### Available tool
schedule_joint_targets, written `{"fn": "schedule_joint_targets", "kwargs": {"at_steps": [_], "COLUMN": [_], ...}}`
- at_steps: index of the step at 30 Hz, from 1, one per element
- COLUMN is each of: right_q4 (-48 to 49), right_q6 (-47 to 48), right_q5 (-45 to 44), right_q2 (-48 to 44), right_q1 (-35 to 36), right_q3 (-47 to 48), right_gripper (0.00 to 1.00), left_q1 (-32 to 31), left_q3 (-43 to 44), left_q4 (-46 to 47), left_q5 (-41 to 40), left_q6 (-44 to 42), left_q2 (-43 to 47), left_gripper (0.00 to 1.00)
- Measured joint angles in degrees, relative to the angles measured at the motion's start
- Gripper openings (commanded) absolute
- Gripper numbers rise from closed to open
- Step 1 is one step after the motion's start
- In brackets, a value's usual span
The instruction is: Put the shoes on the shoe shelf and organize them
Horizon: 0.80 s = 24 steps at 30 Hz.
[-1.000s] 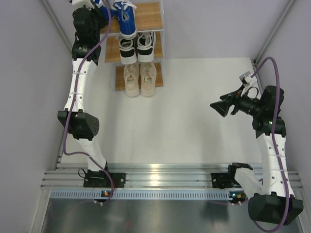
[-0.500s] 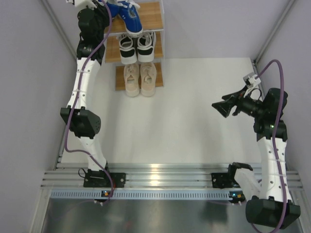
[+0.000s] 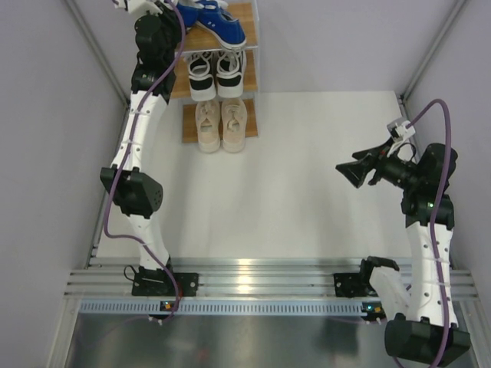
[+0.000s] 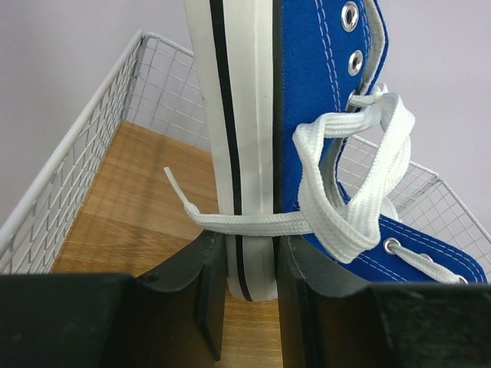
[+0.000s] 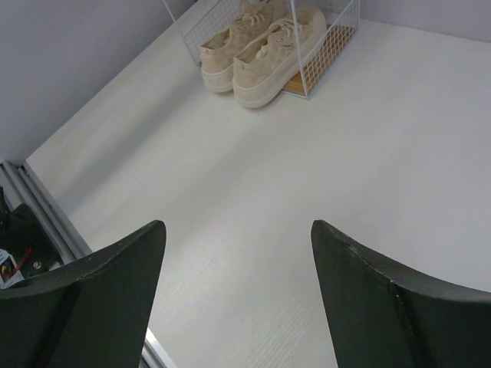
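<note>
The shoe shelf (image 3: pixel 237 18) stands at the far left of the table. The beige pair (image 3: pixel 221 123) sits on its bottom board and the black-and-white pair (image 3: pixel 215 73) on the middle board. My left gripper (image 4: pixel 249 287) is shut on the sole edge of a blue shoe (image 4: pixel 318 100), held on its side just above the top board (image 4: pixel 146 199); in the top view the blue shoes (image 3: pixel 215 21) lie over the top board by my left gripper (image 3: pixel 175 9). My right gripper (image 3: pixel 347 172) is open and empty above the table at the right; its view shows the beige pair (image 5: pixel 265 42).
The shelf's white wire mesh walls (image 4: pixel 92 146) rise on both sides of the top board. A grey wall stands close behind the shelf. The metal base rail (image 3: pixel 253 276) runs along the near edge. White tabletop (image 3: pixel 291 176) lies between the arms.
My left gripper has swung the blue shoe rightward over the top board, toe now pointing right. My right arm has barely shifted.
</note>
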<state>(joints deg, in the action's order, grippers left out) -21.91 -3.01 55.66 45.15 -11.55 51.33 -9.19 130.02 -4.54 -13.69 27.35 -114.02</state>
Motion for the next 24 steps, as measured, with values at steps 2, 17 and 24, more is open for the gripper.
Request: {"fn": "schedule_joint_targets", "kwargs": {"at_steps": [2,17,24], "right_q4": [0.0,-0.3,-0.4], "right_q6": [0.0,0.4,0.7], "right_q5": [0.0,0.2,0.2], "right_q2": [-0.4,-1.5,-1.7], "right_q1": [0.0,-0.4,-0.6], "right_q3": [0.0,-1.2,-1.2], "right_gripper": [0.77,0.77,0.77], "left_q1": [0.0,4.2,9.2], "left_q3": [0.0,-2.9,-5.4], "left_q4": [0.0,-8.2,-14.4], "left_q5": [-0.3,5.5,22.9], "left_q6": [0.0,4.5,16.4], "left_q2": [0.0,10.3,17.1], "left_gripper": [0.0,0.0,0.0]}}
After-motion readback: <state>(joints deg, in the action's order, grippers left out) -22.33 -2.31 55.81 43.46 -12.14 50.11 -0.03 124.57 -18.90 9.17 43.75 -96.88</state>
